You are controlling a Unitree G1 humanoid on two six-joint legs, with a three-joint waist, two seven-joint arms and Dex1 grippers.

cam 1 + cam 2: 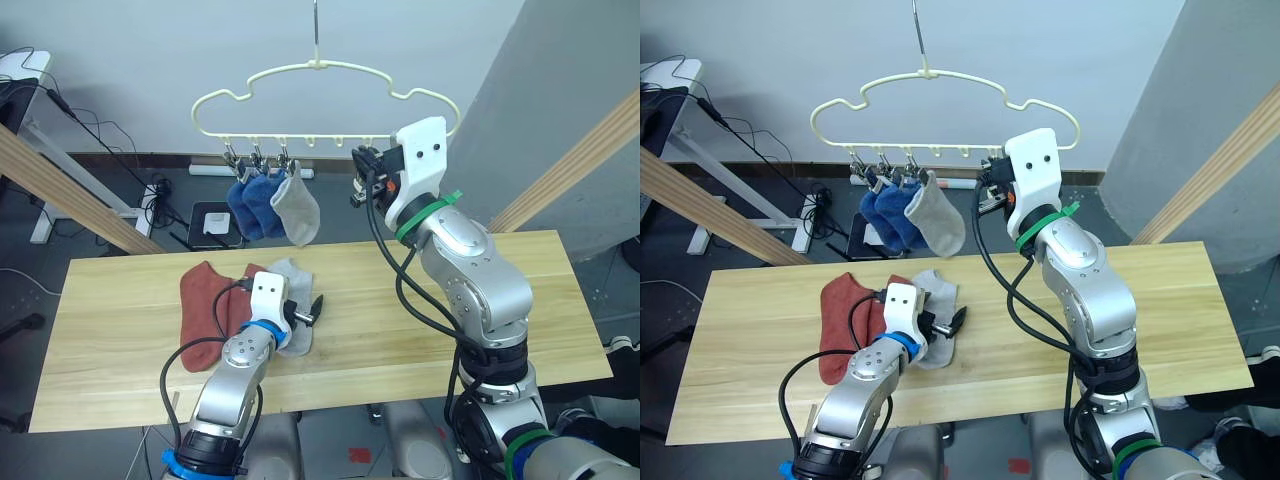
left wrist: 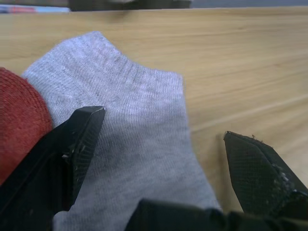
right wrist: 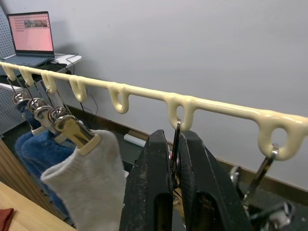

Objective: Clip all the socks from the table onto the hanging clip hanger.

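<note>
Planks of pale wood make up the long table [image 1: 120, 330], which runs across the lower half of the head view. Left of centre on it lie two rust-red socks [image 1: 205, 300], soft and flat, overlapping each other, with a light grey sock [image 1: 292, 300] touching their right edge. The left claw [image 1: 306, 312] rests low over this grey sock with its black fingers [image 2: 72, 154] spread wide, one above the ribbed grey knit near the red fabric, the other above bare wood; nothing is held between them. Above, at the upper centre, the clip hanger [image 1: 325, 66] hangs by a metal hook, a thin cream wire bent into a cloud-like outline. Three of its clips at the left carry two fuzzy blue socks [image 1: 255, 205] and one grey sock [image 1: 297, 212], bunched close together. Further right, the right claw [image 1: 362, 172] is raised to the hanger's lower bar, its fingers [image 3: 147, 192] pressed nearly together on a silver clip [image 3: 176, 144].
</note>
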